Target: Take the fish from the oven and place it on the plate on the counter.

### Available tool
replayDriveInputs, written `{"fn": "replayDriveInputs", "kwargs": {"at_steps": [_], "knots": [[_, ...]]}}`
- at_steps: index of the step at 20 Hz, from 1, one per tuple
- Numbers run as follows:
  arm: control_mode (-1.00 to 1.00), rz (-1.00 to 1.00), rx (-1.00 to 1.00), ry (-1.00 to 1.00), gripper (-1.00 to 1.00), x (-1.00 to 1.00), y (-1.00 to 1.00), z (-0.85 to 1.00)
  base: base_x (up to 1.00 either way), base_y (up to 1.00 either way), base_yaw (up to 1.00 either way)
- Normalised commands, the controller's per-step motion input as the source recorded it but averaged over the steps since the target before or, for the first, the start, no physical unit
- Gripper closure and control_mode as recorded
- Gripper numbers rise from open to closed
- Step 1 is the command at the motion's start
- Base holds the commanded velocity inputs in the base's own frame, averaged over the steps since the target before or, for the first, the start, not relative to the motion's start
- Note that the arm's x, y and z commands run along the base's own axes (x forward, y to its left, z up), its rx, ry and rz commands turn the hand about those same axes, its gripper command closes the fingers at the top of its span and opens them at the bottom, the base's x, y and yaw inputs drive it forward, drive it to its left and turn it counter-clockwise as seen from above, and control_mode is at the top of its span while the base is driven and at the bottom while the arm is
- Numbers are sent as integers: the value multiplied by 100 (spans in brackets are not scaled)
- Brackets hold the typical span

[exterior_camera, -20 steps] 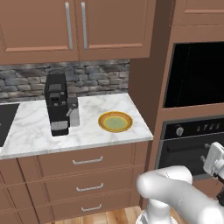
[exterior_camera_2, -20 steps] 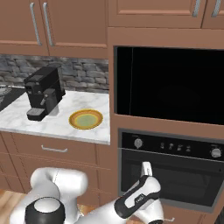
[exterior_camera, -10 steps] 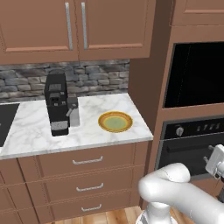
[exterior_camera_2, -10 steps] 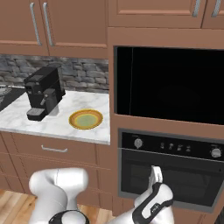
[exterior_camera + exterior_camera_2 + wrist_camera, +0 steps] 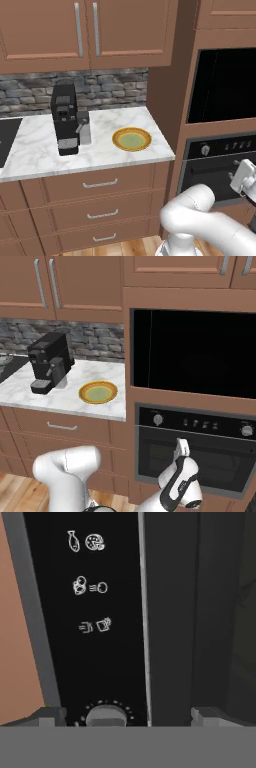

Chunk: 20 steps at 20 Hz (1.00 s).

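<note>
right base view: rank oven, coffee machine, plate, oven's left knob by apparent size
1. oven, by far the largest.
2. coffee machine.
3. plate, nearly as wide as the machine but flatter, so the order of these two is close.
4. oven's left knob, smallest.

Base views flank oven (image 5: 200, 448), hand view close-up

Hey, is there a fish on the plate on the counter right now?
No, the plate on the counter shows just its bare pale green centre.
</note>
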Motion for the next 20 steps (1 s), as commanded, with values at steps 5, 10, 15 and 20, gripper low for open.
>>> {"fn": "replayDriveInputs", "kwargs": {"at_steps": [5,10,15,20], "knots": [[-100,-3,0,0,-100,28,0,-24,0,0,0],[-100,-2,0,0,-100,22,0,-31,0,0,0],[-100,0,0,0,-100,15,0,-30,0,0,0],[-100,0,0,0,-100,25,0,-31,0,0,0]]}}
